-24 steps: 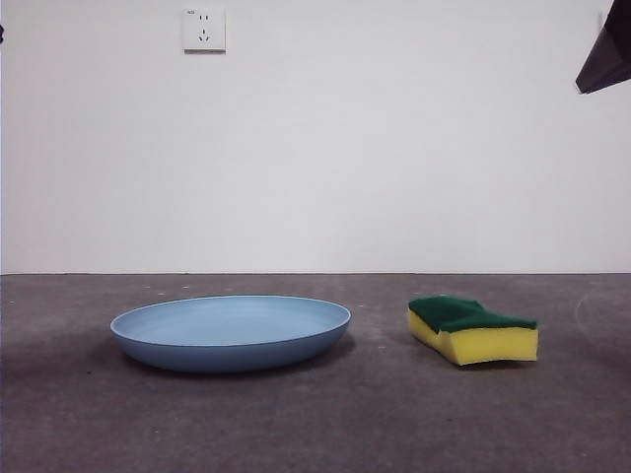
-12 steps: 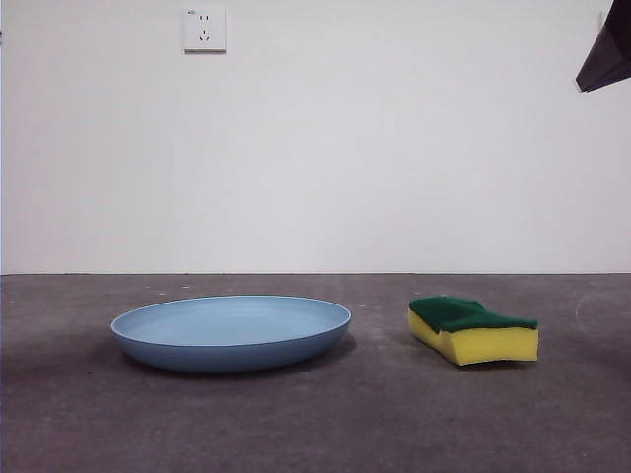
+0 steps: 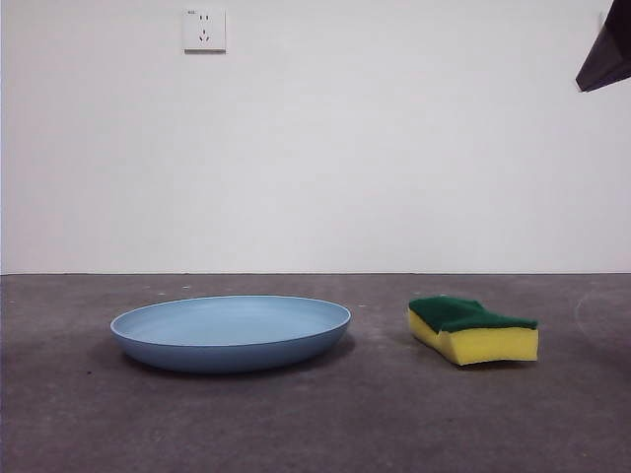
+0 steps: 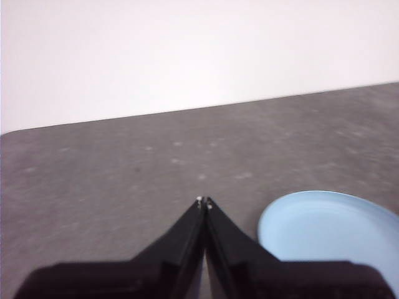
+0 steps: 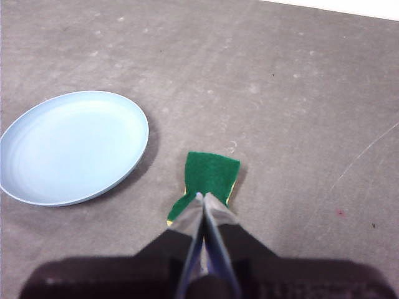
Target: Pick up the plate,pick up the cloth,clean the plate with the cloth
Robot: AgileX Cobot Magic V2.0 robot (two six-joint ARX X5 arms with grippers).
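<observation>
Plate (image 3: 231, 333) sits flat on the table (image 3: 325, 424), left of the sponge (image 3: 473, 329), well apart. It looks stiff and smooth, so pinch the raised rim; the sponge is soft, grab its sides. Left gripper (image 4: 204, 201) and right gripper (image 5: 202, 197) both pinched together, empty. No readable labels.

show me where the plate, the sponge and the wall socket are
plate (image 3: 232, 330): front view, middle of its blue inner surface.
sponge (image 3: 493, 344): front view, on its yellow front side.
wall socket (image 3: 204, 30): front view, centre of its white faceplate.
</observation>
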